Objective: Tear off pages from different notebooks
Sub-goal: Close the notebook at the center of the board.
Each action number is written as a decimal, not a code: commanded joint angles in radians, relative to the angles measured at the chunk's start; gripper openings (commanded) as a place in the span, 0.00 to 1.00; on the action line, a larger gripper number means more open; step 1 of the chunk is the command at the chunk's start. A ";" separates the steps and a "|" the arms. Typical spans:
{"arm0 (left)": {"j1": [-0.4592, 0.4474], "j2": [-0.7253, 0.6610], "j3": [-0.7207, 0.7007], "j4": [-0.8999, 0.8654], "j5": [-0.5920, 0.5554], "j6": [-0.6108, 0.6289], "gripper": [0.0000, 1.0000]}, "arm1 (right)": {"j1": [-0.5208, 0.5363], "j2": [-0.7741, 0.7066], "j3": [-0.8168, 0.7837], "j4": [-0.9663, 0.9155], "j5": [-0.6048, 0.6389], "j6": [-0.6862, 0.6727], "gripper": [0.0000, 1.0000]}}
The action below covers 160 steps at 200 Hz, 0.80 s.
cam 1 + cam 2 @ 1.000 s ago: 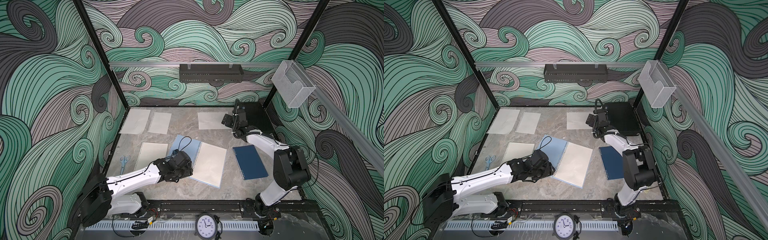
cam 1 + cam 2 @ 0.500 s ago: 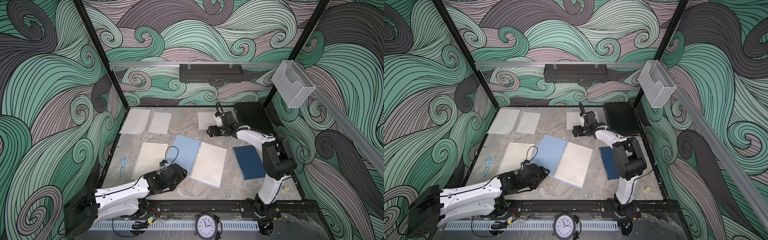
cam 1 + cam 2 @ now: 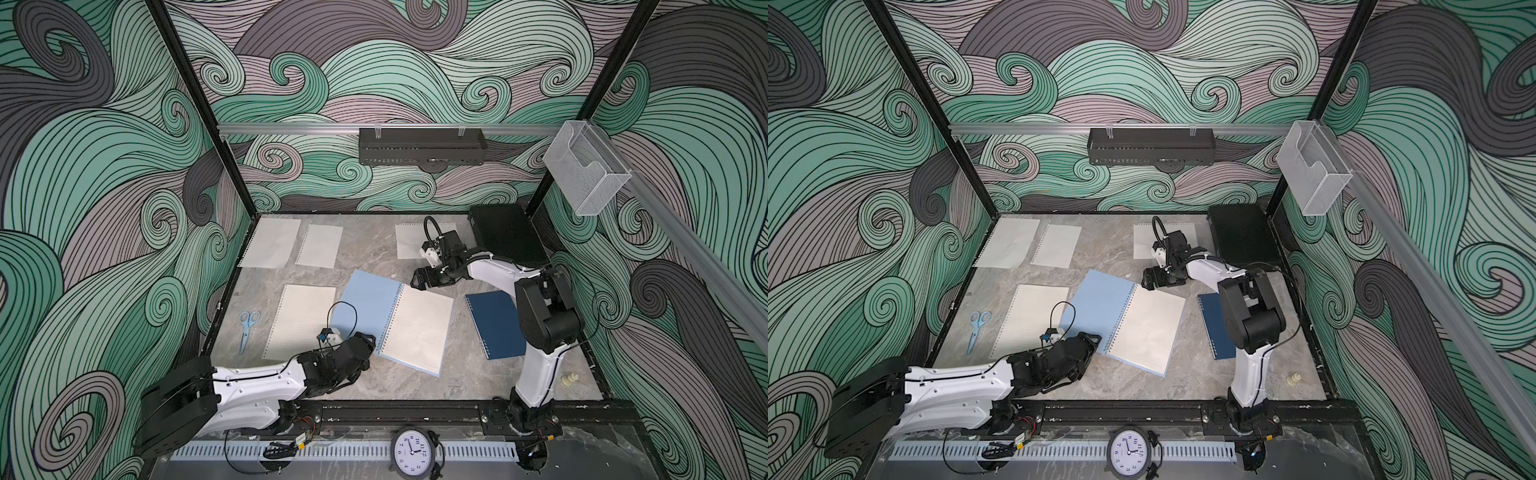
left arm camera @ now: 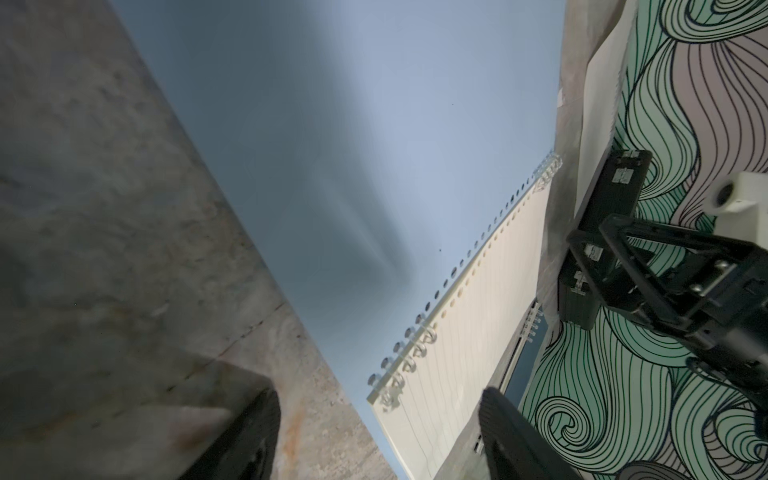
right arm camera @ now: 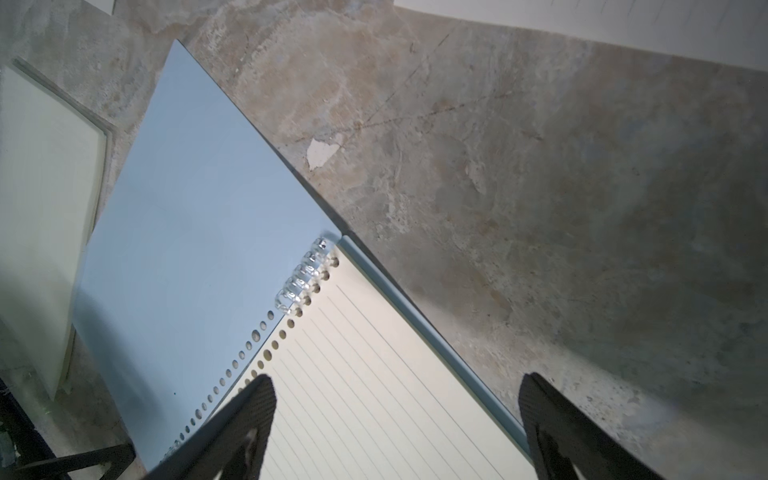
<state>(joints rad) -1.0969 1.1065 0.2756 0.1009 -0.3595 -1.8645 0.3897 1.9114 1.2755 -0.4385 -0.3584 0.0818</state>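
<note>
Your marble tabletop (image 3: 469, 374) carries everything. The largest item, the light blue notebook (image 3: 365, 303), lies open in the middle with its cover spread flat and a cream lined page (image 3: 419, 328) on top, bound at the spiral (image 3: 390, 319). The cream notebook (image 3: 301, 320) sits just beside the cover. The closed navy notebook (image 3: 496, 324) lies on the opposite side, near the right arm's base. Three loose pages (image 3: 272, 247) rest along the far edge, well apart from the open notebook.

Your left gripper (image 3: 371, 341) sits low at the near end of the spiral with its jaws apart, holding nothing. Your right gripper (image 3: 417, 283) hovers over the page's far corner beside the spiral, jaws also apart and empty.

You appear to be setting up the tear. Press the left gripper down on the cover or spiral so the notebook cannot slide. Pinch only the top sheet at its far corner, then peel steadily away from the rings so the holes give one after another. A deep grab risks taking several sheets.

The black case (image 3: 509, 237) in the far corner is closed, its contents hidden. You cannot see inside the black tray (image 3: 422, 145) on the back rail. The clear holder (image 3: 584, 176) looks empty.
</note>
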 commanded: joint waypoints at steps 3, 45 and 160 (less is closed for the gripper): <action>-0.026 0.051 -0.023 0.092 -0.087 -0.071 0.77 | 0.004 0.005 -0.029 -0.027 -0.033 -0.015 0.92; -0.040 0.207 -0.070 0.286 -0.157 -0.122 0.81 | 0.005 0.002 -0.085 -0.016 -0.036 0.017 0.91; -0.032 0.464 -0.071 0.468 -0.207 0.008 0.77 | 0.006 -0.013 -0.185 -0.048 0.082 0.084 0.86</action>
<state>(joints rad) -1.1351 1.5196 0.2443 0.7551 -0.5903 -1.9205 0.3897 1.8740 1.1328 -0.3618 -0.3363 0.1429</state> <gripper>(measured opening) 0.777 0.867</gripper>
